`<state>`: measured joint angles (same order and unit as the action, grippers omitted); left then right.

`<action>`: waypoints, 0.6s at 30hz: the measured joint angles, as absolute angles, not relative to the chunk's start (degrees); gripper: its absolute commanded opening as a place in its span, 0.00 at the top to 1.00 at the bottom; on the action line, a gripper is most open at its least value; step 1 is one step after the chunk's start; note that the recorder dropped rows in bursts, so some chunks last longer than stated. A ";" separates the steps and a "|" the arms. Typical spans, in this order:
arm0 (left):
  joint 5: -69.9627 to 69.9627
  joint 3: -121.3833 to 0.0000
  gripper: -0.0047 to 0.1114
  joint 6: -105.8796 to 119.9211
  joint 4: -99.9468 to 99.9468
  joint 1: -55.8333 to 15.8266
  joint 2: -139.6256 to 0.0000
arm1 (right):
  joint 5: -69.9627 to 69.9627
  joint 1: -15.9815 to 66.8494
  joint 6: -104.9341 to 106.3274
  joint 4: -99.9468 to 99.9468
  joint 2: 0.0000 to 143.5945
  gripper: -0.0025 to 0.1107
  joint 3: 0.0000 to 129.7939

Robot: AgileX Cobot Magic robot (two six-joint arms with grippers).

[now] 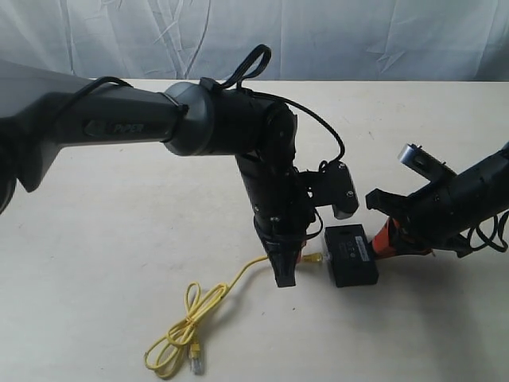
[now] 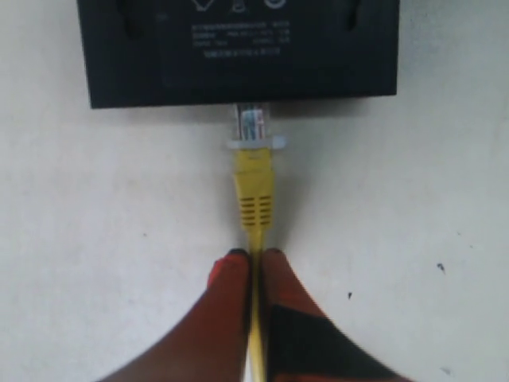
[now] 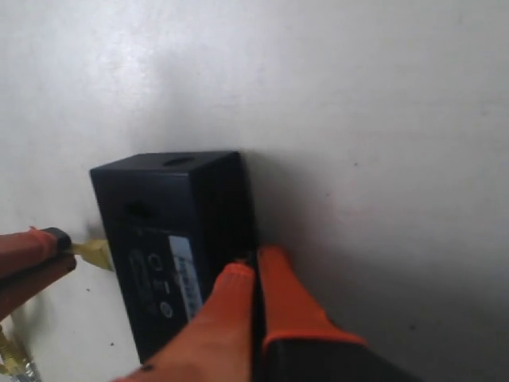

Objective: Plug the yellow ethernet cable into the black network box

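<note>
Table (image 1: 95,239), left claw (image 2: 253,259) pinching yellow cable (image 2: 253,191), closed right claw (image 3: 254,267) against box (image 3: 175,231)

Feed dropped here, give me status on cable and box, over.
Left tool shut on yellow cable behind plug. Right tool shut, against black box, opposite side. Plug tip at box edge, not fully in. Nothing blocking.

In your left wrist view the black network box (image 2: 238,72) runs off the picture's edge, its white print (image 2: 238,40) is too blurred to read, and you cannot tell whether the clear plug (image 2: 249,123) of the yellow ethernet cable (image 2: 254,199) sits in a port or only meets the wall. In your right wrist view the right gripper (image 3: 254,263) covers part of the box, and in the exterior view the left gripper (image 1: 285,278) hides the cable where it is held.
</note>
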<state>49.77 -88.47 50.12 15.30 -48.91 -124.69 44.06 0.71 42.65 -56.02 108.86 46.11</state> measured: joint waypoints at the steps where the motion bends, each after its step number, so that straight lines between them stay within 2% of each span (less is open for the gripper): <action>1: 49.46 -88.47 0.96 50.12 15.30 -48.91 -124.69 | 43.62 0.71 42.65 -55.77 108.86 0.99 46.11; 18: 46.93 -88.47 0.96 50.12 16.23 -48.91 -124.69 | 40.77 0.71 42.53 -53.14 108.86 0.99 46.11</action>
<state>46.93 -88.47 50.12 16.23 -48.91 -124.69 40.77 0.71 42.53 -53.14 108.86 46.11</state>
